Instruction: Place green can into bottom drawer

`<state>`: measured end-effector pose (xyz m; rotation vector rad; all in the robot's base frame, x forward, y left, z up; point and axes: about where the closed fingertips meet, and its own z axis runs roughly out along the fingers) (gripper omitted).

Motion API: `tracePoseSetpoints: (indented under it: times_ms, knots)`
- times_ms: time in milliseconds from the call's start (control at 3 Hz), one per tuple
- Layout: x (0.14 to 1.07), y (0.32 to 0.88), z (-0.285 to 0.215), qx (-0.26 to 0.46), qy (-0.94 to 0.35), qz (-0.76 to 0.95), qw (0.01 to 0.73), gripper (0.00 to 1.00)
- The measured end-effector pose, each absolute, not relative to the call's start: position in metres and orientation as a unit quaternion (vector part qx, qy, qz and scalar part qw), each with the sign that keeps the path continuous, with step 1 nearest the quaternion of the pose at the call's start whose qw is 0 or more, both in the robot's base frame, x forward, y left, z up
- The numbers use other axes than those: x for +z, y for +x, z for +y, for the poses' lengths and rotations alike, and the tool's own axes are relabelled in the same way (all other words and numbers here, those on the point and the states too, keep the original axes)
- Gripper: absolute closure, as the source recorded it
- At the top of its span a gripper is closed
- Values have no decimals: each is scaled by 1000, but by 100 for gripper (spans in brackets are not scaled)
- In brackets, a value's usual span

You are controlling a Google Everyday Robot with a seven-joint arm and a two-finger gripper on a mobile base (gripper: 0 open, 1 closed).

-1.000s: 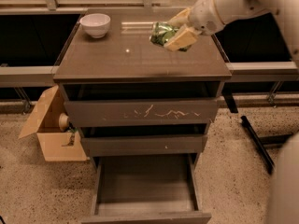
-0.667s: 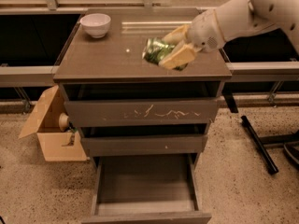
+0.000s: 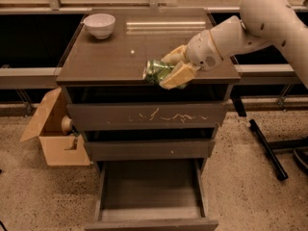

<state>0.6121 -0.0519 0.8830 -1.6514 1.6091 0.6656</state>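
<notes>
Comparing with the view a second ago, the gripper has carried the green can from over the far right part of the cabinet top toward the near side and somewhat left. The can now sits at the near edge of that top, right of centre and above the scratched top drawer. Whether it touches the surface or hangs just clear of it cannot be told. The white arm reaches in from the far right, lower in the picture than before.

The claw is clamped on the can, with one tan finger on its far side and the other on its near side. The can lies tilted, with its left end sticking out past the fingertips. Its print is mottled green and white with a pale, shiny end.

The bottom drawer stands pulled out toward the near side, as it was earlier, showing a bare grey floor. It lies directly below the can, well apart from it. The middle drawer is closed. The white bowl remains on the far left corner of the top, and the cardboard box stays on the floor to the left.
</notes>
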Motion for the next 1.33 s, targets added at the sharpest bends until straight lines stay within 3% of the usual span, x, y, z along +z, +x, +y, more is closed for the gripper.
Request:
tracePoseSetpoints:
  times_ms: [1000, 1333]
  knots:
    - [732, 519, -43, 296, -605, 683, 284, 100]
    - [670, 503, -43, 335, -565, 697, 288, 100]
